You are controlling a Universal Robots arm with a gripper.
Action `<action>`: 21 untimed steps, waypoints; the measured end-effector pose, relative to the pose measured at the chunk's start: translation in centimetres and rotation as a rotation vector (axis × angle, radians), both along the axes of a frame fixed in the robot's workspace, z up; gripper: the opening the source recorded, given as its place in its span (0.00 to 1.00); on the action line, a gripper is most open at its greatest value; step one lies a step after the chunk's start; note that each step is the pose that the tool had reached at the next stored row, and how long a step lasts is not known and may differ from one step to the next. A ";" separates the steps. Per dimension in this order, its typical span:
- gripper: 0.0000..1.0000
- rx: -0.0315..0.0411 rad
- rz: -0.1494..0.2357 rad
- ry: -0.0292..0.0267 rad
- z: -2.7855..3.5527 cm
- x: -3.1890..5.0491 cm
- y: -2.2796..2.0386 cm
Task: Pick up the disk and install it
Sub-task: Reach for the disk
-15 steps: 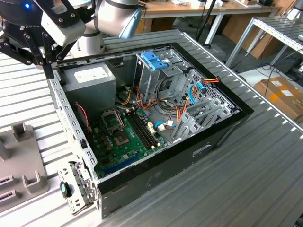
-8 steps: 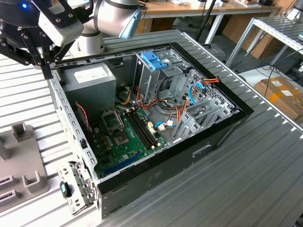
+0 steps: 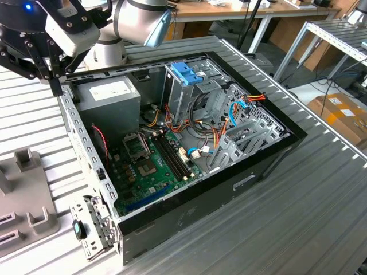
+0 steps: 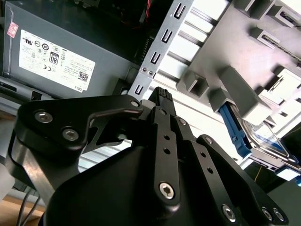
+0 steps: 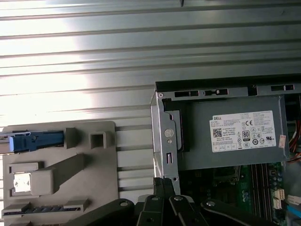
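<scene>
Gripper, closed on nothing, hangs above the computer case's rim; the disk sits in a grey holder beside the case, well apart.

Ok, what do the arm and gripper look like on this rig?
The arm is a silver-grey tube with a light-blue joint cap. The gripper is a matte black linkage studded with silver bolt heads; a pale boxy module sits by the wrist.
</scene>
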State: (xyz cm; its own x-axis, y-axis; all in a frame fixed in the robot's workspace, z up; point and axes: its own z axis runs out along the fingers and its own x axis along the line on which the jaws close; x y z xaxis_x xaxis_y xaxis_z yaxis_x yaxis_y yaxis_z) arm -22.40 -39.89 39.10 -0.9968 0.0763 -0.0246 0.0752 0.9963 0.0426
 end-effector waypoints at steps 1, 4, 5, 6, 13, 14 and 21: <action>0.11 0.0000 0.000 0.0001 0.00 -0.03 0.00; 0.11 0.0000 0.000 0.0000 0.00 -0.28 0.00; 0.11 0.0000 0.000 0.0000 0.00 -0.35 0.00; 0.11 0.0000 0.000 0.0001 0.00 -0.40 0.00; 0.11 0.0000 0.000 0.0000 0.00 -0.84 0.00; 0.11 0.0000 0.000 0.0000 0.00 -0.88 0.00; 0.11 0.0000 0.000 0.0000 0.00 -1.63 0.00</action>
State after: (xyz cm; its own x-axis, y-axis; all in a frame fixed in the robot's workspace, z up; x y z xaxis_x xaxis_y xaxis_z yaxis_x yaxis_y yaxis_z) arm -24.03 -39.89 39.10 -0.9968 0.0762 -0.0246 0.0751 0.9963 0.0427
